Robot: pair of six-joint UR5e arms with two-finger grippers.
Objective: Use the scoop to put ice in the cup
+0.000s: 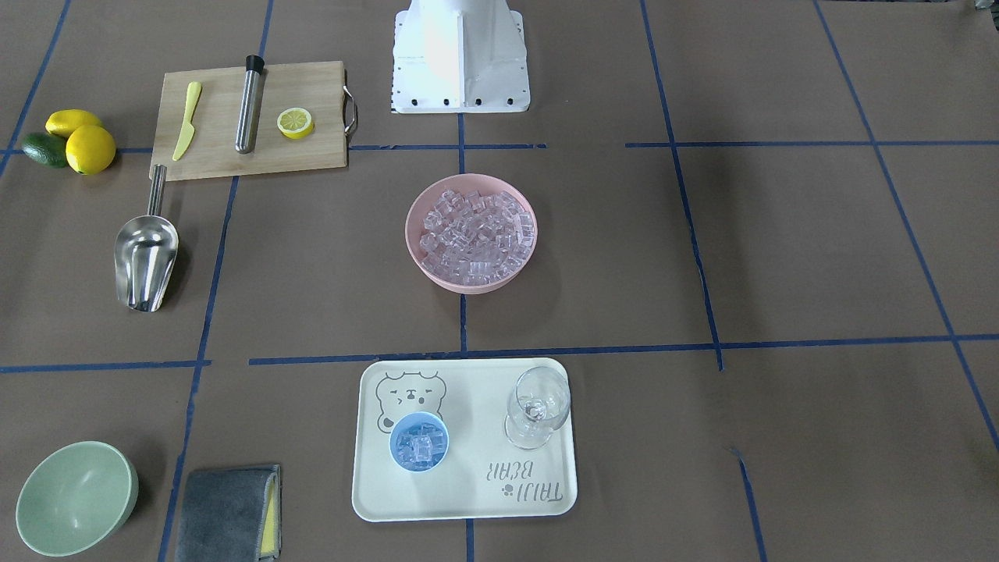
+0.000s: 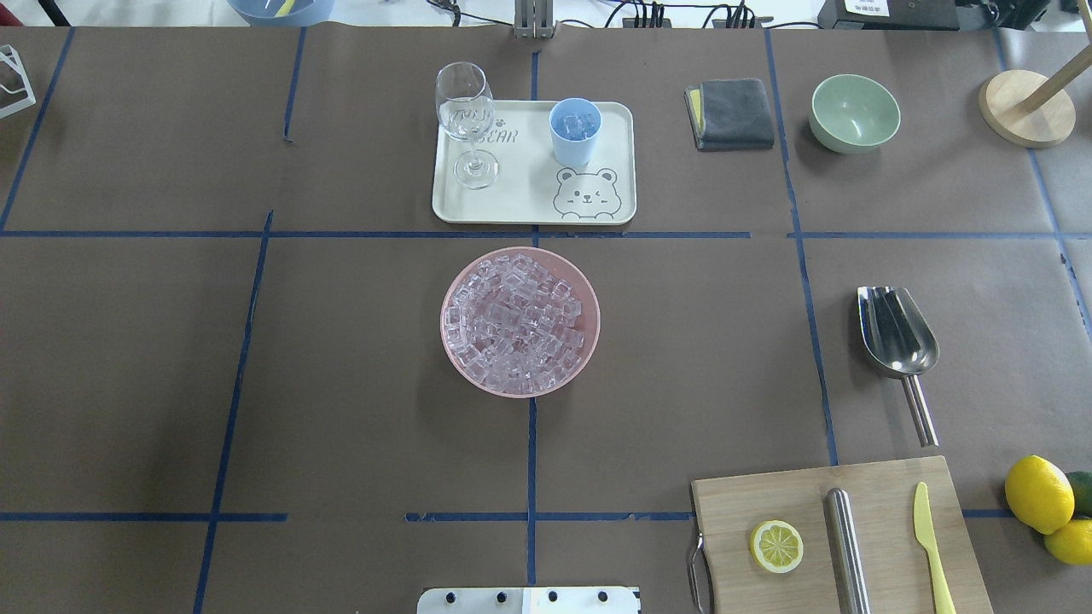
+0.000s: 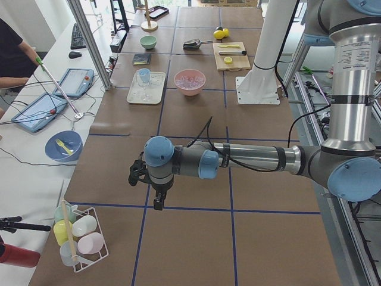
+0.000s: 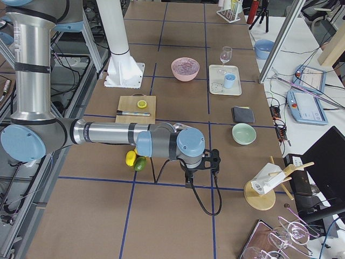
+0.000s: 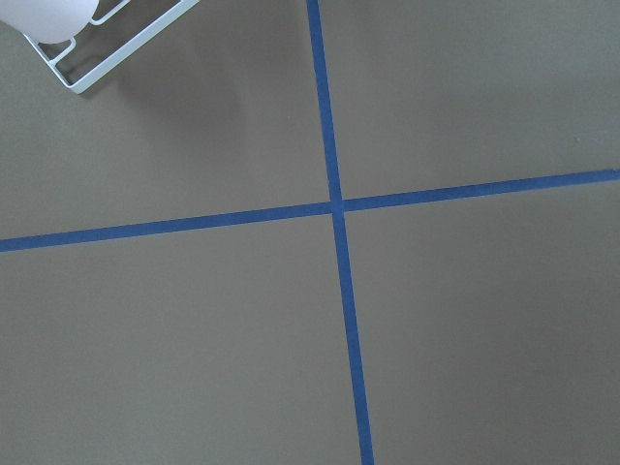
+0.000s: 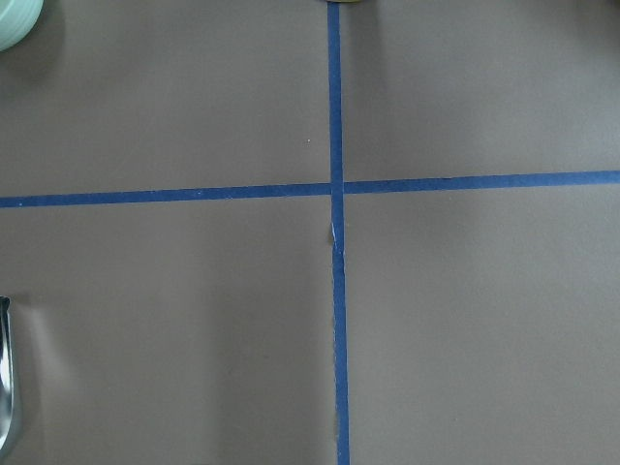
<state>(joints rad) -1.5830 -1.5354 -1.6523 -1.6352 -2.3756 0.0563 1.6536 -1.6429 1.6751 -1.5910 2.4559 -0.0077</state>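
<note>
**Scoop** (image 2: 897, 333): lies free on worktop (image 2: 341, 384), right side, trough far, handle near, just beyond cutting board (image 2: 879, 503). Nothing grips it.
**Cup** (image 2: 576, 130): on tray (image 2: 512, 209), far centre; cubes already inside.
**Ice** (image 2: 519, 322): heaped in pink bowl (image 2: 450, 294), centre.
**Left claw** (image 3: 157, 202), **right claw** (image 4: 190, 181): at opp. worktop ends; released or clenched, can't tell.
**Step:** prob. a load delivered. If more is wanted, right claw takes the handle.
**Room:** open lane from scoop to bowl to cup. Wine glass (image 2: 466, 111) stands near cup, so mind it.

Shiny steel scoop (image 1: 146, 261), glassy ice (image 1: 472, 236)
</note>
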